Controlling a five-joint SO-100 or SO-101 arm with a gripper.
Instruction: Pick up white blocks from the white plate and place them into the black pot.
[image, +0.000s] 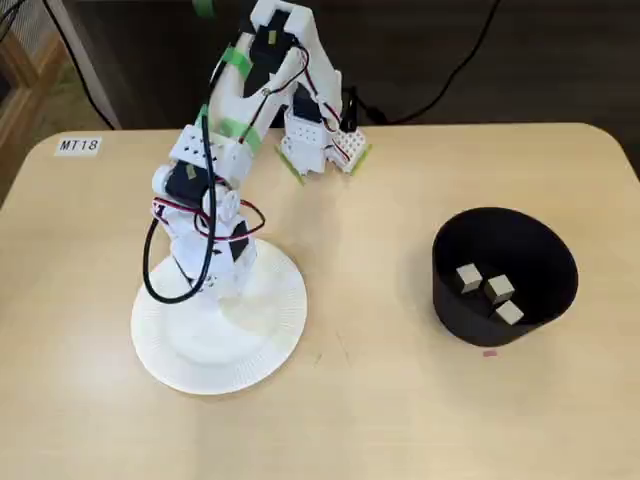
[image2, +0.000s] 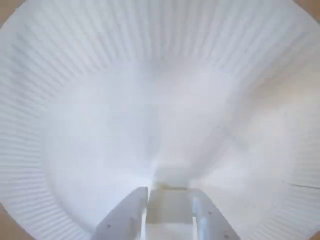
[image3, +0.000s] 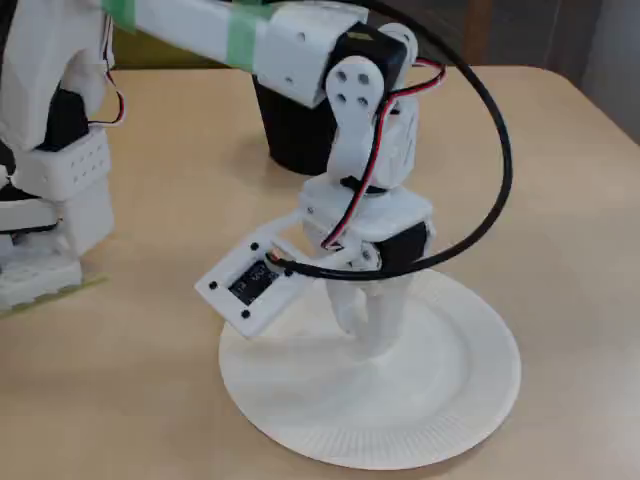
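A: Right up close in the wrist view, the gripper (image2: 169, 220) comes in from the bottom edge, and there's a pale block (image2: 169, 209) sitting square between its two fingers (image2: 125, 215).

B: Pinched, then?

A: Looks that way: both fingers sit against the block's sides with no gap I can see. Behind it the frame is filled by the white plate (image2: 75, 60), ribbed rim fanning out to the upper corners, the flat middle bare.

B: And from the side?

A: In a fixed view the gripper (image3: 368, 335) stands near upright, tips down on the plate (image3: 470, 390) in the lower centre. The block itself is hidden by the fingers there. A black cable (image3: 490, 130) loops out to the right of the wrist.

B: The other camera?

A: In a fixed view from above, the plate (image: 270, 340) lies lower left on the wooden table (image: 380, 400), with the gripper (image: 215, 285) over its upper edge and the arm reaching back to its base (image: 315, 145) at top centre.

B: Farther out?

A: The black pot (image: 545, 255) sits well apart, at right of frame, with three white blocks (image: 487, 290) clustered on its floor, close together. In the side view the pot (image3: 290, 135) is only partly seen behind the arm. A label reading MT18 (image: 79, 145) is stuck at the table's upper left corner.
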